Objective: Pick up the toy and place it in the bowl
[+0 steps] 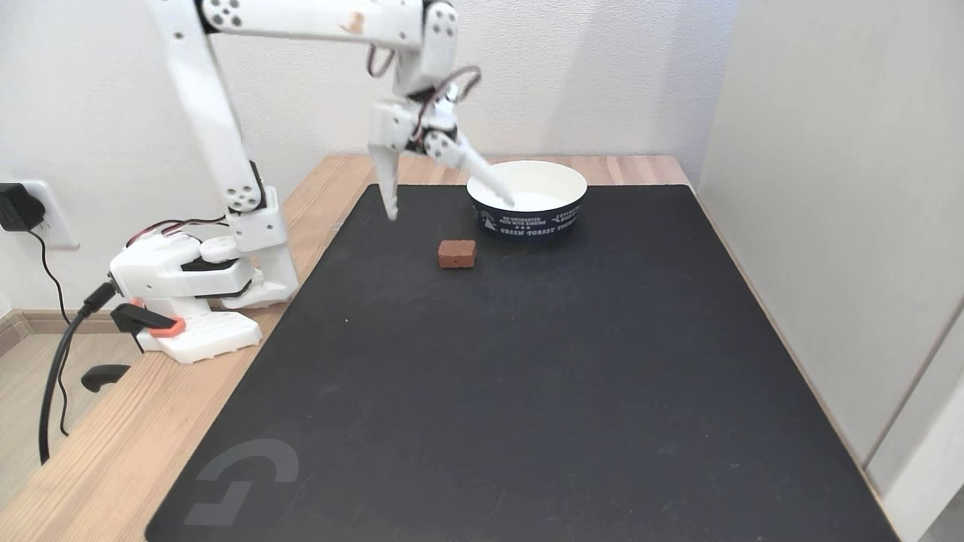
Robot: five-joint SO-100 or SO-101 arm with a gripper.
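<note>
The toy (pixel 457 254), a small reddish-brown block, lies on the black mat just left of and in front of the bowl. The bowl (pixel 527 199), white inside and navy outside with white lettering, stands at the back of the mat. My white gripper (pixel 450 209) hangs open above and slightly behind the toy, holding nothing. Its left finger (pixel 389 192) points straight down over the mat's back edge. The other finger (pixel 489 179) slants right, and its tip lies over the inside of the bowl, just past its left rim. A clear gap separates the fingertips from the toy below.
The black mat (pixel 527 376) covers most of the wooden table (pixel 113 459). The arm's base (pixel 196 286) stands at the table's left edge with cables trailing off. A white wall is behind, and a panel (pixel 843 226) runs close along the mat's right side.
</note>
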